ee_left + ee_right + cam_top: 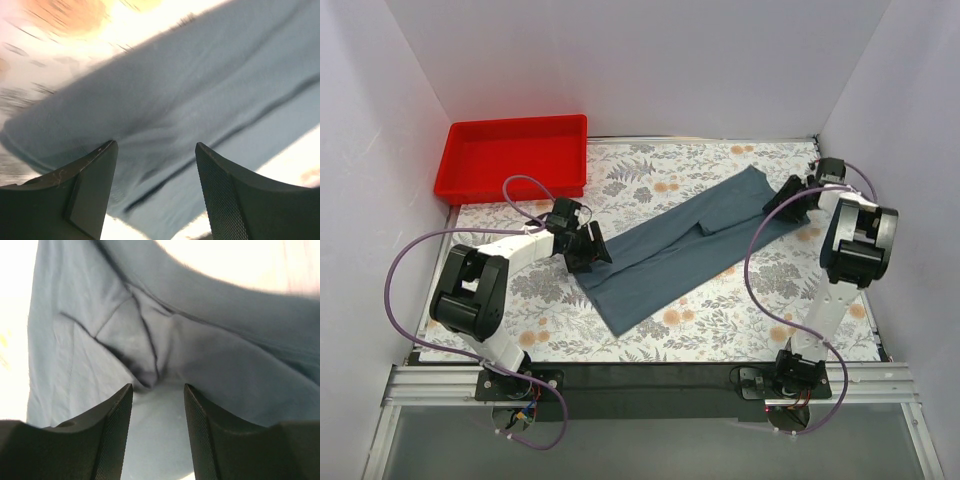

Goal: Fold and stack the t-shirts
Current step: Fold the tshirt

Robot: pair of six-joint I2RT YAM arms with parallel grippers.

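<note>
Top view: one slate blue-grey t-shirt (680, 250) lay on the floral table cover (720, 335), already narrowed into a long strip with the sides turned in, running diagonally from near-left to far-right. The left gripper (592, 255) sat at the strip's near-left end and the right gripper (778, 205) at its far-right end, both low over the cloth. A red tray (510, 188) stood at the far left, well apart from the shirt. No other shirt and no folded stack showed in this view. Left wrist view: blurred, but the jaws were spread, with the t-shirt (200, 85) spanning the gap beyond the tips and its hem edge running off to the left. Nothing was pinched as far as I could see. Contact with the cloth, can't tell. Right wrist view: the jaws were parted here too, a small pucker of the t-shirt (225, 365) sat right at the gap between the tips, and a sleeve seam fanned out beyond it. That looked like cloth lined up for a pinch, not clamped. Status, my read: the lengthwise fold was done and the cross folds that bring the strip down to a small rectangle were not. Stacking hadn't started, and any further shirts weren't visible, so the job looked under halfway.
</note>
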